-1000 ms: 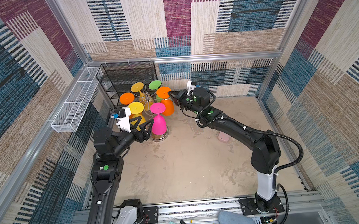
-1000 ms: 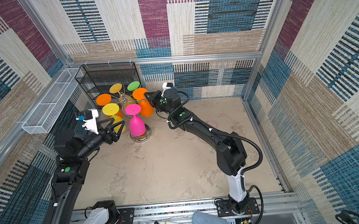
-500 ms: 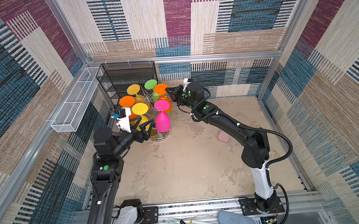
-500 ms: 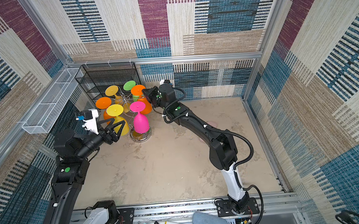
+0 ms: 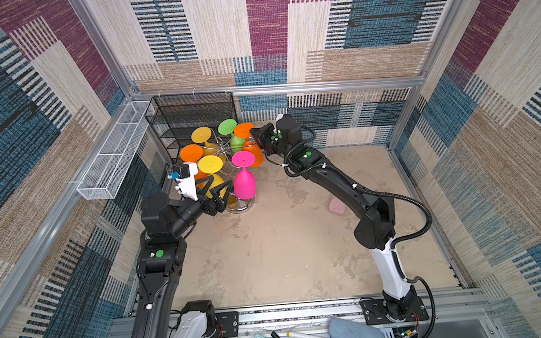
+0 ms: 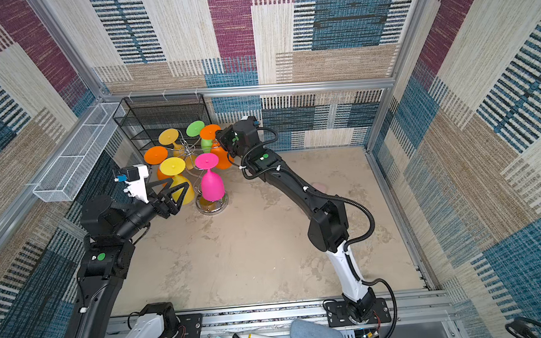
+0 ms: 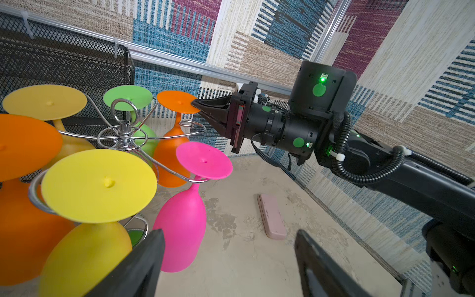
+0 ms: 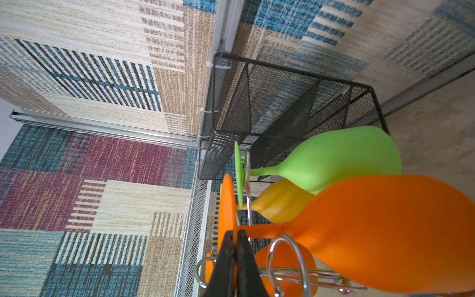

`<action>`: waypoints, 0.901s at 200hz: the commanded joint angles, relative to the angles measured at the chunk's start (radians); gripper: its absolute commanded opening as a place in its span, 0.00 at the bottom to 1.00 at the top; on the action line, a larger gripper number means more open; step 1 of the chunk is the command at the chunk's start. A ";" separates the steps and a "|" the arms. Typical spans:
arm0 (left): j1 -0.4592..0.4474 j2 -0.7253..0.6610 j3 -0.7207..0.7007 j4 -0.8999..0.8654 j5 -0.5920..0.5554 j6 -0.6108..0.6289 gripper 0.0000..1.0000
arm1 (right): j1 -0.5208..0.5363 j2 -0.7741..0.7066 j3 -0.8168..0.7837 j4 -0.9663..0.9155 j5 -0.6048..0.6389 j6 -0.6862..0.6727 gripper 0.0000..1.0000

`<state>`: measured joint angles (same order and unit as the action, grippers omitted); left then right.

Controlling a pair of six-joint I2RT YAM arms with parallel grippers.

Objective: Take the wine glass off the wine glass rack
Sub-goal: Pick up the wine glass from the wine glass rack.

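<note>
"Where is the orange wine glass [image 7: 168, 154]?"
"It hangs upside down on the wine glass rack [image 7: 125, 129]. The right hand [image 7: 194, 104] is closed, tips at its foot. The left hand [image 5: 222, 181] is open beside the rack."

Orange wine glass [image 7: 168, 154], chrome rack [image 7: 125, 134] (patchwork walls [image 5: 287, 32])

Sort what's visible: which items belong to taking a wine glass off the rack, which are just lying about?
Job: chrome wire wine glass rack; matte orange wine glass hanging on it; right hand, shut, tips at that glass's foot.
Lying about: black mesh shelf unit; long white mesh basket; flat pink case.
</note>
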<state>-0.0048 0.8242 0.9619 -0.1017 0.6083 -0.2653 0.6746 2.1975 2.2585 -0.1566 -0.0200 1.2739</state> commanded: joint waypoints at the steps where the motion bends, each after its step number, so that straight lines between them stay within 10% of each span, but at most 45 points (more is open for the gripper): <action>1: 0.000 0.000 -0.001 0.038 0.011 0.043 0.82 | 0.003 0.006 0.021 -0.006 0.050 -0.037 0.00; 180: -0.009 0.010 -0.004 0.039 0.003 0.044 0.82 | -0.041 -0.350 -0.483 0.248 0.234 -0.287 0.00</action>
<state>-0.0093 0.8318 0.9611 -0.1017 0.6083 -0.2623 0.6346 1.9186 1.8545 -0.0181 0.1661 1.0931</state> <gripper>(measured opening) 0.822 0.066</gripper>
